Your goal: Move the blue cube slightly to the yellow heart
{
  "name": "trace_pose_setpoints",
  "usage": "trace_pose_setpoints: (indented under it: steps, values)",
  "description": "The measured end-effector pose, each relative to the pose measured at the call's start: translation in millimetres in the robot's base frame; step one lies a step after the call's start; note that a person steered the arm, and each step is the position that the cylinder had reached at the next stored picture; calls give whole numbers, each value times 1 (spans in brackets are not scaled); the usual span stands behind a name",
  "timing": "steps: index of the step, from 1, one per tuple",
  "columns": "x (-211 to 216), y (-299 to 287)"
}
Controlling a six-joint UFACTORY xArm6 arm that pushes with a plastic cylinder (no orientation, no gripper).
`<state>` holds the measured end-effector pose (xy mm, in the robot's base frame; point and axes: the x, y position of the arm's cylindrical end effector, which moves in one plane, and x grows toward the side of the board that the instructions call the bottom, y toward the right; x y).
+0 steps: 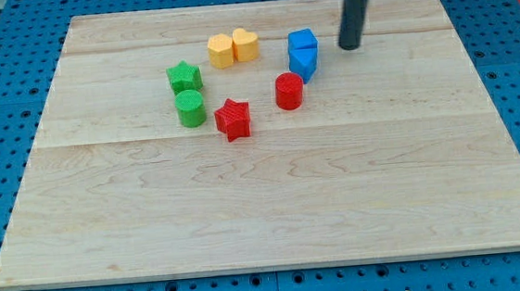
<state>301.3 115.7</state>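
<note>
The blue cube point(302, 42) sits near the view's top centre, with a second blue block point(303, 64) touching it just below. The yellow heart point(245, 43) lies to the left of the blue cube, with a gap between them. My tip point(350, 46) is on the board just to the right of the blue cube, apart from it by a small gap. The rod rises out of the view's top.
A yellow hexagon point(221, 51) touches the heart's left side. A red cylinder point(289, 91) stands below the blue blocks. A red star point(233, 119), a green cylinder point(190, 107) and a green star point(184, 77) lie further left. The wooden board point(274, 209) rests on a blue pegboard.
</note>
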Motion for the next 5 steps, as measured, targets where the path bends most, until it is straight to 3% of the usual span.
trace_pose_setpoints:
  steps: [2, 3, 5]
  values:
    - [0, -43]
    - [-5, -38]
    - [-69, 32]
